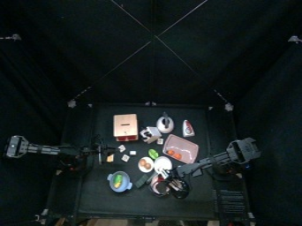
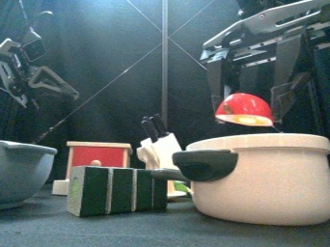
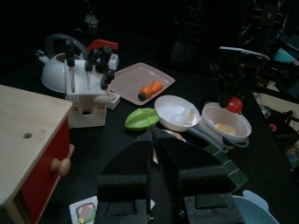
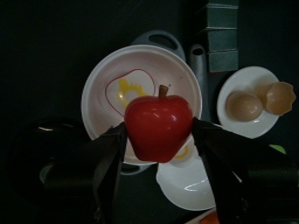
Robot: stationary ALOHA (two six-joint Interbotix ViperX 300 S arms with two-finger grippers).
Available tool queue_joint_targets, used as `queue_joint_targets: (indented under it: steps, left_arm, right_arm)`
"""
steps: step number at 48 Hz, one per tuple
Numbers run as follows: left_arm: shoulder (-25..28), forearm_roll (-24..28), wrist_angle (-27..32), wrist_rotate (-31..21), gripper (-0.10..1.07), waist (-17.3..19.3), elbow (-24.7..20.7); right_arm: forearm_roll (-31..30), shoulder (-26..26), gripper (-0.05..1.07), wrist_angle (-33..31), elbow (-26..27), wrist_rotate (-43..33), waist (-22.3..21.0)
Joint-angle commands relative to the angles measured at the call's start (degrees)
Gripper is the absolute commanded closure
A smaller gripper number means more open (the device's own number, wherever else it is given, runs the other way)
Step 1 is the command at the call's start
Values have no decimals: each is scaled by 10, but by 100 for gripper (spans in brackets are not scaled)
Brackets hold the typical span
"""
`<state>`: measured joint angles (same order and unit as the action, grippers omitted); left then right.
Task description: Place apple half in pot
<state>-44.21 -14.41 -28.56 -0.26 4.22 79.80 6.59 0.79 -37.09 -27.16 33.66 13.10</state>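
Note:
My right gripper (image 4: pixel 158 131) is shut on a red apple half (image 4: pixel 158 122) with a brown stem. It holds the apple half above a white two-handled pot (image 4: pixel 111 70) that has a yellow piece inside. In the front view the apple half (image 2: pixel 245 109) hangs just above this white pot (image 2: pixel 271 188). A small dark round pot (image 4: pixel 35 162) with a thin lighter rim sits right beside the white one, partly hidden by one jaw. My left gripper (image 3: pixel 156 144) is partly open and empty, resting at the table's left side (image 1: pixel 104 157).
A blue-rimmed bowl (image 2: pixel 15 174) stands front left, with a green and white box (image 2: pixel 116 190) beside it. Further back are a wooden box with a red drawer, a knife block (image 3: pixel 87 92), a kettle (image 3: pixel 56 66) and a pink tray (image 3: pixel 131 87) holding a carrot. A white plate (image 4: pixel 254 101) lies near the pots.

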Motion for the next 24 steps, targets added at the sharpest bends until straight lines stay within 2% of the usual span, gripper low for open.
queue_joint_targets:
  steps: [1, 8, 12, 24]
  left_arm:
    - [1, 0, -3, 0, 48, 1, -7]
    - [1, 0, -4, 0, 48, 1, -7]
    - [1, 0, -4, -1, 48, 1, -6]
    - [1, -5, 8, 0, 48, 1, -5]
  right_arm:
    - [73, 21, 41, -3, 15, 36, -15]
    - [146, 18, 41, -12, 11, 121, -34]
    - [145, 11, 41, -8, 8, 148, -32]
    - [117, -18, 41, 14, 4, 156, -31]
